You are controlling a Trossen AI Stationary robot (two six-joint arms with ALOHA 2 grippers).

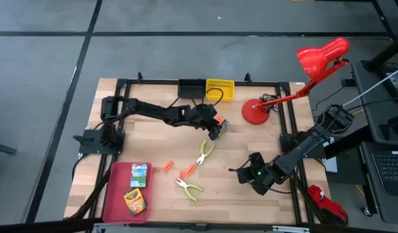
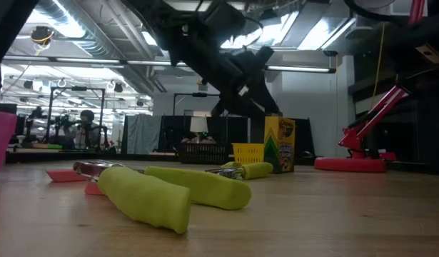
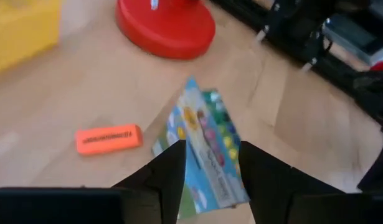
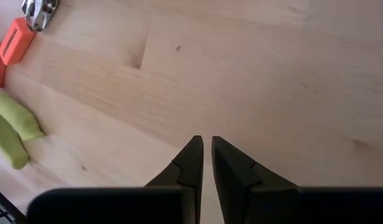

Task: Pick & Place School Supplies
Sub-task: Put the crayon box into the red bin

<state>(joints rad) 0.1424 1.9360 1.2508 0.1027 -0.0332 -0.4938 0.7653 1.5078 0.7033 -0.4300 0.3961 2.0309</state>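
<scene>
My left gripper [image 1: 215,127] reaches over the table's middle and is shut on a yellow-and-green crayon box [image 3: 207,124], which stands upright in the low view [image 2: 280,146]. An orange piece [image 3: 109,139] lies beside it. Two more crayon boxes [image 1: 140,175] [image 1: 135,202] lie in the red tray [image 1: 118,194]. Two pliers with lime-green handles [image 1: 205,153] [image 1: 189,188] and three orange pieces [image 1: 167,167] [image 1: 189,171] lie on the wood near the centre. My right gripper [image 4: 207,142] is shut, hovers near the table's right near corner [image 1: 250,176], and touches nothing. My left gripper pinches the crayon box between its two fingers [image 3: 172,165], one on each long side [image 3: 192,134], coming from above and slanting down. The box stands on end below the fingers. Whether its lower end [image 2: 280,170] rests on the table or hangs just clear cannot be told.
A red desk lamp stands with its base [image 1: 255,111] right of the left gripper. A yellow bin [image 1: 219,88] and a black bin [image 1: 192,87] sit at the far edge. A black frame rail [image 1: 290,129] borders the table. Bare wood lies between the pliers and the right gripper.
</scene>
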